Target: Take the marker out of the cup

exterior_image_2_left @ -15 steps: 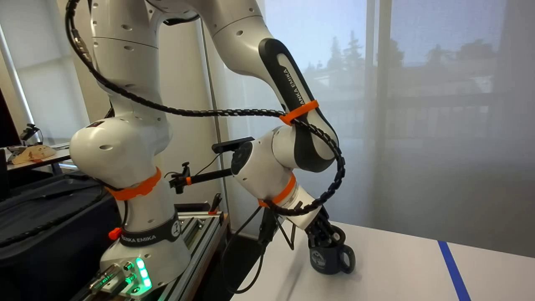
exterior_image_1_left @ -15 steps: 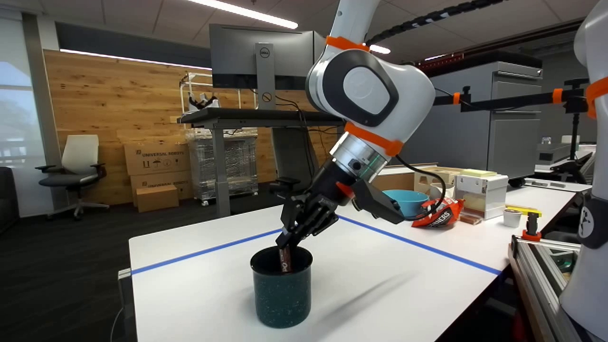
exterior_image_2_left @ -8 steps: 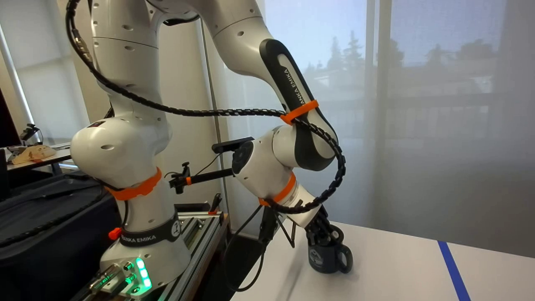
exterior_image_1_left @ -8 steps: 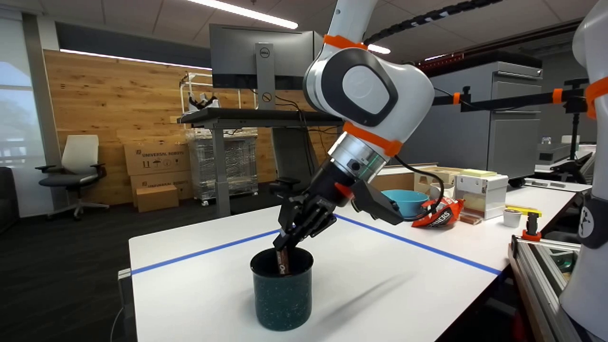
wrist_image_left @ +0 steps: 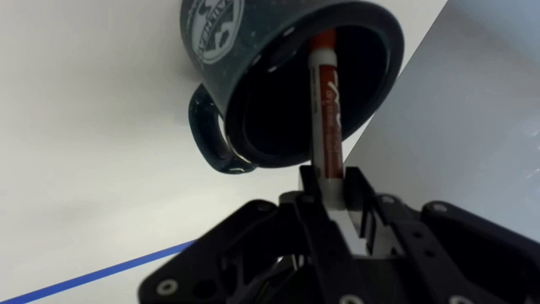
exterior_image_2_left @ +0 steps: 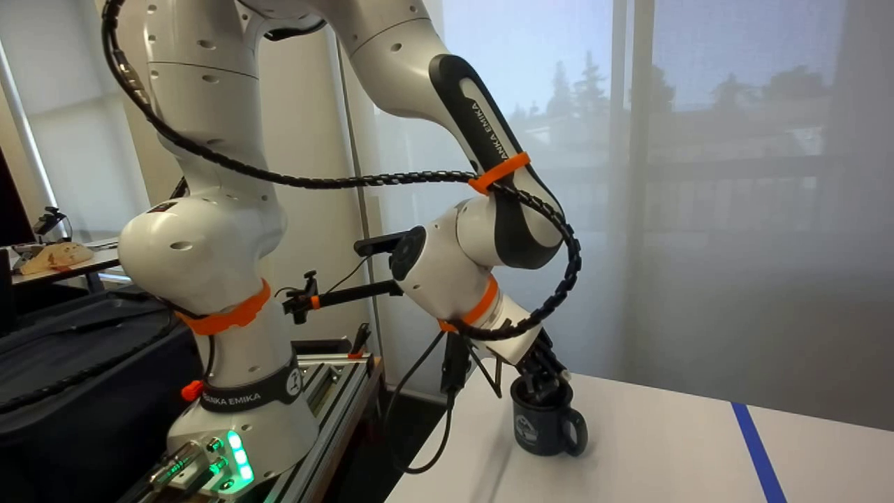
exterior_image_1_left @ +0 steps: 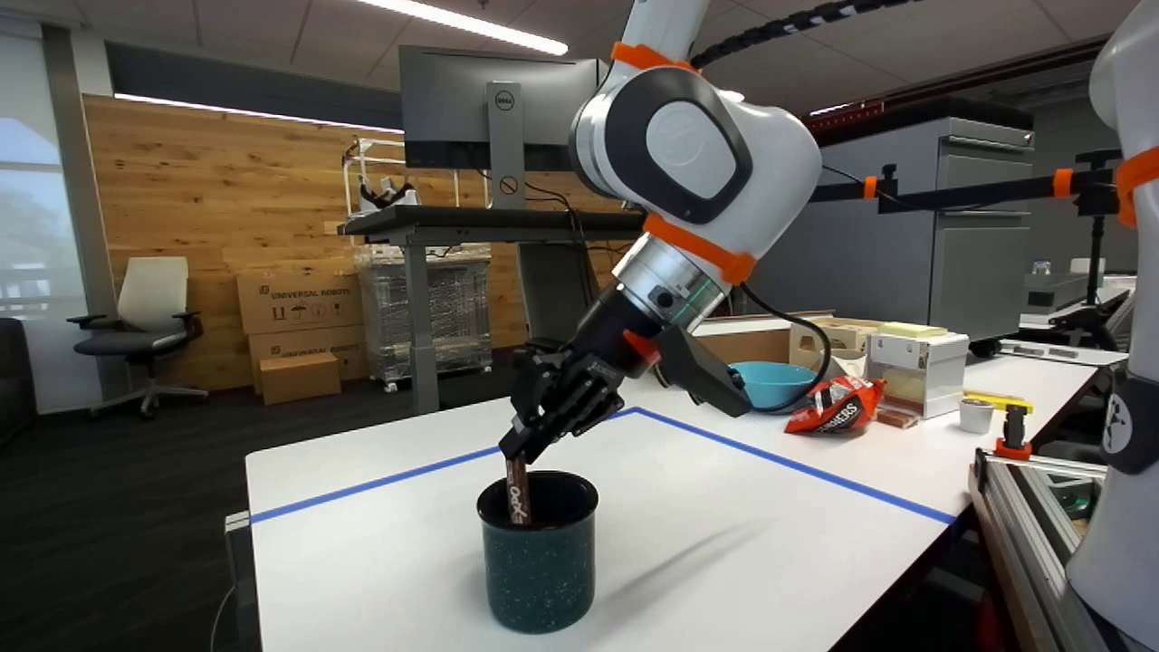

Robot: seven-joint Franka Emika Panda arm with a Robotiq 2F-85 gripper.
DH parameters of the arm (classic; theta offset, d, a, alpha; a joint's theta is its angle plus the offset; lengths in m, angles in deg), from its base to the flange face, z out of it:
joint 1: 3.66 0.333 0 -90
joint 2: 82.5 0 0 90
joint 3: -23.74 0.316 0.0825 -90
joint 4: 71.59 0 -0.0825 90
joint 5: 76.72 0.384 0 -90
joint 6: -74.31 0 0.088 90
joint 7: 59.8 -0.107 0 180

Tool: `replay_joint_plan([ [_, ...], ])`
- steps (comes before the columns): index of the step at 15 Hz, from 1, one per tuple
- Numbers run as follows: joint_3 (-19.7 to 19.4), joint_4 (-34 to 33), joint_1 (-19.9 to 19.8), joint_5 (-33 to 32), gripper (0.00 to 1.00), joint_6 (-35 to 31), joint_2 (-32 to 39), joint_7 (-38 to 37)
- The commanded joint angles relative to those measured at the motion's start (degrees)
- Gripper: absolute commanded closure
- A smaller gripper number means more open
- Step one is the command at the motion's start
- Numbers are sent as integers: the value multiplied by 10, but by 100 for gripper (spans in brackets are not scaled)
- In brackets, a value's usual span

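Red/wht marker (wrist_image_left: 328,120) pinched in tool (wrist_image_left: 331,185), lwr end in cup (exterior_image_1_left: 541,575).

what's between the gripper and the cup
The marker. In the wrist view it spans the gap from the gripper, which is closed on its near end, to the cup, with its red end inside.

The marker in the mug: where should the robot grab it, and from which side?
Best near the pale upper end of the marker, I'd say, coming from above and pinching across its width. It is thin and straight, and its red lower end is down in the mug, so the top sticking out is easiest to reach. The gripper holds it there.
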Motion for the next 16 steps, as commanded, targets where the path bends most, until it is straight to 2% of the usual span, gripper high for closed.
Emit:
replay_joint_plan([
  [1,9,-4,2,-3,95,-9,-33,-24],
  [9,6,-76,-23,-27,95,-22,-55,-77],
  [16,-37,-157,-44,-11,95,-21,-2,-45],
])
